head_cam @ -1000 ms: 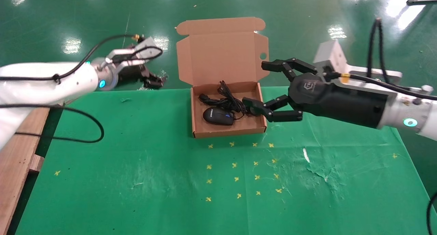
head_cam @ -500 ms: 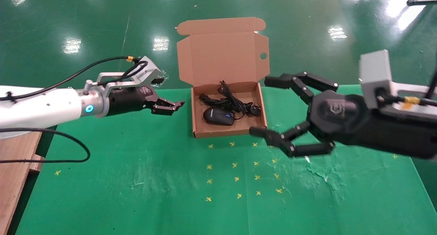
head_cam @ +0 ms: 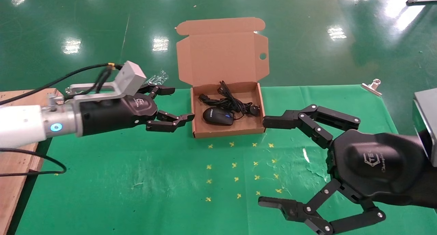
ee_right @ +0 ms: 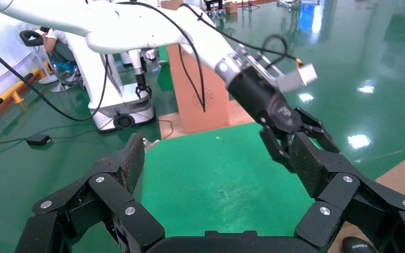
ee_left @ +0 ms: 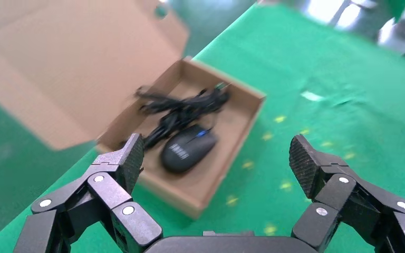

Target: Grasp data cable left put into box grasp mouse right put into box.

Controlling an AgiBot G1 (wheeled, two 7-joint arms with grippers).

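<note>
Cardboard box (head_cam: 226, 132) holds one mouse (head_cam: 218, 116) and one data cable (head_cam: 229, 101); both grippers' jaws gape empty.

My work surface (head_cam: 136, 194) is covered by a green cloth, scuffed and torn near its middle-right. Small yellow cross marks (head_cam: 239, 166) are set in rows on the cloth. A white scrap (head_cam: 306, 155) lies just beside the torn patch. A metal binder clip (head_cam: 372, 85) grips the far right edge of the cloth. A wooden board (head_cam: 13, 173) borders the surface on my left. A crumpled clear wrapper (head_cam: 157, 78) lies at the far edge. The glossy green floor (head_cam: 307, 9) beyond reflects ceiling lights.
</note>
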